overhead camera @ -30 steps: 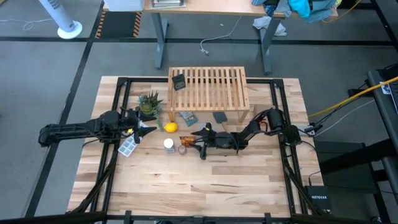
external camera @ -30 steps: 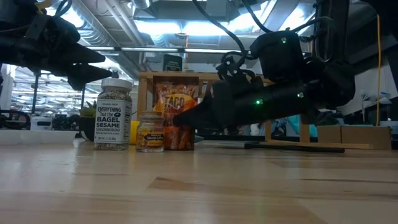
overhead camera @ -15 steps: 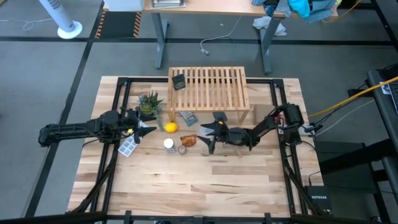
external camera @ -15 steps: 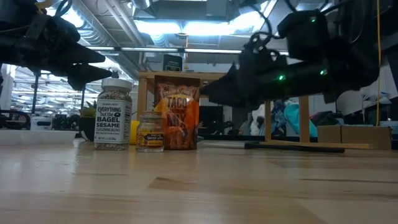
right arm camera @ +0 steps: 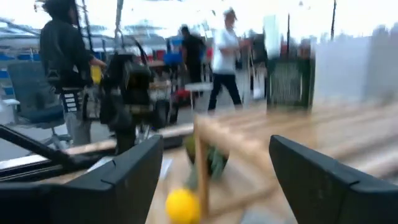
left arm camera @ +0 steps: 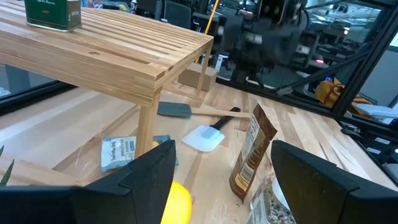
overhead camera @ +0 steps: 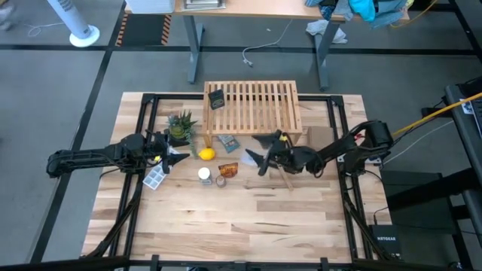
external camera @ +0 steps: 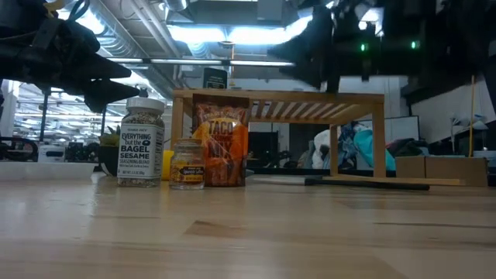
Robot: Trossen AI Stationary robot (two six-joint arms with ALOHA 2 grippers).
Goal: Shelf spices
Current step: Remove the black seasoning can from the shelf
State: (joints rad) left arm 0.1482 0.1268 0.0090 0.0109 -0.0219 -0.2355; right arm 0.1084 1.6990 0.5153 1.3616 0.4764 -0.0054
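One tin [overhead camera: 216, 98] sits at the shelf's [overhead camera: 256, 105] left edge; we judge four spices await shelving. Our right gripper [overhead camera: 260, 159] hangs released, empty, near its front edge; the left gripper [overhead camera: 175, 153] waits released at the table's left side.

The right gripper [overhead camera: 258, 159] hangs raised above the table's middle with fingers spread (empty), while the left gripper [overhead camera: 177, 151] waits open at the left.

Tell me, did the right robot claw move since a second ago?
Yes. The right gripper has pulled back from the orange taco packet, toward the shelf's front right leg, and it's open and empty.
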